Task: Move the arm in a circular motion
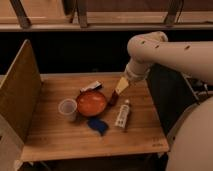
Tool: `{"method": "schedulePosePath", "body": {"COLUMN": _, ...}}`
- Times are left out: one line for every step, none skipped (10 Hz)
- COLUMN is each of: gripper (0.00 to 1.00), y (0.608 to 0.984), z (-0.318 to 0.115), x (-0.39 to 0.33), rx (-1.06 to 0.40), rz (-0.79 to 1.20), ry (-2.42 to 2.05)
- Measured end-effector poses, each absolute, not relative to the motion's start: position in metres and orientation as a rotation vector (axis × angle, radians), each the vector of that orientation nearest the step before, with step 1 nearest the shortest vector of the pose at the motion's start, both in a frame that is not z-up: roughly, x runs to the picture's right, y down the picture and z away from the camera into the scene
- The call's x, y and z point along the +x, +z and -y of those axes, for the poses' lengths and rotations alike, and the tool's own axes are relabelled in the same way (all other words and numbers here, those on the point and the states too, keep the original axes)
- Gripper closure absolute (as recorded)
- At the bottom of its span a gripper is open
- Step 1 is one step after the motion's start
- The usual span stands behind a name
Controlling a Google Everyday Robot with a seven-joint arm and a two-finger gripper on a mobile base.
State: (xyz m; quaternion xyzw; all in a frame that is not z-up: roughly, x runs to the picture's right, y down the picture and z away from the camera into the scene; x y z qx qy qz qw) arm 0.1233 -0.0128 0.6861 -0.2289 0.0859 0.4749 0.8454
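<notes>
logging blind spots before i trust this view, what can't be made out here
Camera view only:
The arm: its far end runs off the right edge.
The gripper, over the table at its back right by the orange bowl: whether it touches the dark item below is unclear.
The white tube: label too small to read.
The packet: partly hidden behind the bowl.
</notes>
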Motion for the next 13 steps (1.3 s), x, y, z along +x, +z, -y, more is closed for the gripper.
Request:
{"method": "schedulePosePath", "body": {"gripper": 0.20, "y": 0.686, "z": 0.013, "x": 0.123, "rx": -0.483, "rz": -0.181, "ry": 1.002}}
{"method": "schedulePosePath", "body": {"gripper": 0.20, "y": 0.686, "z": 0.013, "x": 0.123, "rx": -0.483, "rz": -0.181, "ry": 1.002}}
{"method": "schedulePosePath", "body": {"gripper": 0.20, "y": 0.686, "z": 0.013, "x": 0.123, "rx": -0.483, "rz": -0.181, "ry": 1.002}}
{"method": "schedulePosePath", "body": {"gripper": 0.20, "y": 0.686, "z": 0.013, "x": 0.123, "rx": -0.483, "rz": -0.181, "ry": 1.002}}
{"method": "schedulePosePath", "body": {"gripper": 0.20, "y": 0.686, "z": 0.013, "x": 0.123, "rx": -0.482, "rz": -0.179, "ry": 1.005}}
{"method": "schedulePosePath", "body": {"gripper": 0.20, "y": 0.687, "z": 0.016, "x": 0.124, "rx": -0.479, "rz": -0.173, "ry": 1.016}}
{"method": "schedulePosePath", "body": {"gripper": 0.20, "y": 0.692, "z": 0.024, "x": 0.125, "rx": -0.468, "rz": -0.165, "ry": 1.056}}
{"method": "schedulePosePath", "body": {"gripper": 0.20, "y": 0.699, "z": 0.034, "x": 0.124, "rx": -0.457, "rz": -0.163, "ry": 1.075}}
{"method": "schedulePosePath", "body": {"gripper": 0.20, "y": 0.712, "z": 0.047, "x": 0.120, "rx": -0.444, "rz": -0.163, "ry": 1.079}}
{"method": "schedulePosePath", "body": {"gripper": 0.20, "y": 0.724, "z": 0.058, "x": 0.114, "rx": -0.437, "rz": -0.162, "ry": 1.064}}
{"method": "schedulePosePath", "body": {"gripper": 0.20, "y": 0.733, "z": 0.066, "x": 0.110, "rx": -0.431, "rz": -0.163, "ry": 1.039}}
{"method": "schedulePosePath", "body": {"gripper": 0.20, "y": 0.745, "z": 0.073, "x": 0.104, "rx": -0.426, "rz": -0.163, "ry": 1.006}}
{"method": "schedulePosePath", "body": {"gripper": 0.20, "y": 0.758, "z": 0.083, "x": 0.096, "rx": -0.420, "rz": -0.157, "ry": 0.963}}
